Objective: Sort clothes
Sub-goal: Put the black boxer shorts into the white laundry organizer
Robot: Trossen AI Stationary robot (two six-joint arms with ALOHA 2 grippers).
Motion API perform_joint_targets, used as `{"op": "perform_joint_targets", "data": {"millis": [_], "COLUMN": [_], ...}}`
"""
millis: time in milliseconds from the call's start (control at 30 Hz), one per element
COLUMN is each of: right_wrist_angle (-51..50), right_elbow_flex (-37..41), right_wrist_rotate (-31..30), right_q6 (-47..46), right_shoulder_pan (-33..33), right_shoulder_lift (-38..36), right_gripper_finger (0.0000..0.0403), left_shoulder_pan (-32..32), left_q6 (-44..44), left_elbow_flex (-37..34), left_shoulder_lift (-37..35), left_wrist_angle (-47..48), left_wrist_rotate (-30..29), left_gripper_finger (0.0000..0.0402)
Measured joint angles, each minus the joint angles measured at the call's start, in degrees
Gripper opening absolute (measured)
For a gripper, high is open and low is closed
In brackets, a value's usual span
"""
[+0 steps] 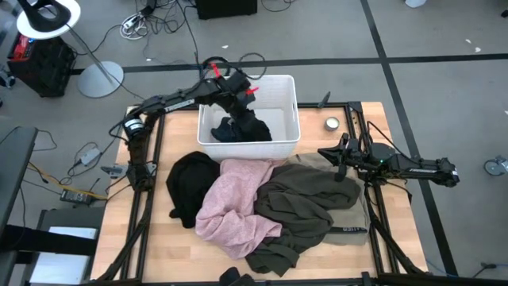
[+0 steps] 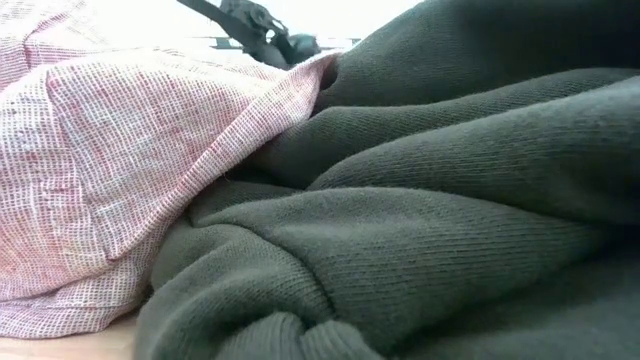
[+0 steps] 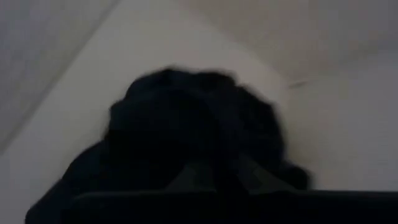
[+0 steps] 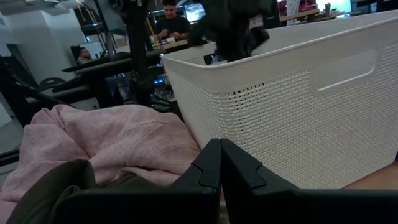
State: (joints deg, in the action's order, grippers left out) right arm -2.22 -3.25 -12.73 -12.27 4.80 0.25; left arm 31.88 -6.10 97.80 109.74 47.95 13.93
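Note:
My left gripper [image 1: 240, 107] reaches down into the white bin [image 1: 290, 86] and is shut on the dark teal-blue garment [image 1: 238, 129], which bunches on the bin floor below it. The garment covers the middle and lower part of the left wrist view [image 3: 186, 124]. On the table in front of the bin lie the black garment [image 1: 189, 184], the pale pink one [image 1: 234, 208] and the olive-brown one [image 1: 305, 202], overlapping. A grey-beige piece [image 1: 359, 226] shows under the olive one. My right gripper [image 4: 219, 163] is shut and empty, low by the bin's right front corner [image 1: 325, 151]. My left gripper comes from above, pointing down into the bin, and holds the dark teal-blue garment by its bunched top [image 3: 199, 168]. The cloth hides the fingertips, so which edge or how many layers cannot be told. The garment's lower part lies on the bin floor [image 1: 230, 135].
The pink [image 2: 110, 150] and olive [image 2: 420, 200] garments fill the low view. A small round thing [image 1: 332, 123] lies right of the bin. The bin's perforated wall [image 4: 298, 106] stands close before my right gripper. People sit at desks beyond the table [image 4: 171, 22].

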Motion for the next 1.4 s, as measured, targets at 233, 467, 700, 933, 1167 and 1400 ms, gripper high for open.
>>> {"op": "perform_joint_targets", "data": {"millis": [233, 467, 700, 933, 1167, 1400], "right_wrist_angle": [0.0, 0.0, 0.0, 0.0, -0.01, -0.02], "right_elbow_flex": [0.0, 0.0, 0.0, 0.0, 0.0, 0.0], "right_wrist_rotate": [0.01, 0.01, 0.0, 0.01, 0.01, 0.0], "right_q6": [0.0, 0.0, 0.0, 0.0, 0.0, 0.0], "right_shoulder_pan": [-0.01, 0.0, 0.0, 0.0, -0.02, -0.02], "right_shoulder_lift": [0.0, 0.0, 0.0, 0.0, -0.01, 0.0], "right_gripper_finger": [0.0007, 0.0007, 0.0007, 0.0007, 0.0007, 0.0007], "left_shoulder_pan": [0.0, -0.04, -0.11, -0.11, -0.36, -0.89], "left_q6": [-0.53, -0.56, -0.99, -1.87, -1.62, -1.15], "left_elbow_flex": [0.0, 0.02, -0.31, -0.31, 1.02, 4.54], "left_shoulder_lift": [6.33, 10.77, 11.62, 11.62, 11.62, 11.62], "left_wrist_angle": [0.82, 0.67, -1.61, -1.72, 1.67, 5.33], "left_wrist_rotate": [-2.32, -2.28, -2.06, -1.68, -1.64, -1.67], "left_gripper_finger": [0.0005, 0.001, 0.004, 0.0114, 0.0152, 0.0152]}}
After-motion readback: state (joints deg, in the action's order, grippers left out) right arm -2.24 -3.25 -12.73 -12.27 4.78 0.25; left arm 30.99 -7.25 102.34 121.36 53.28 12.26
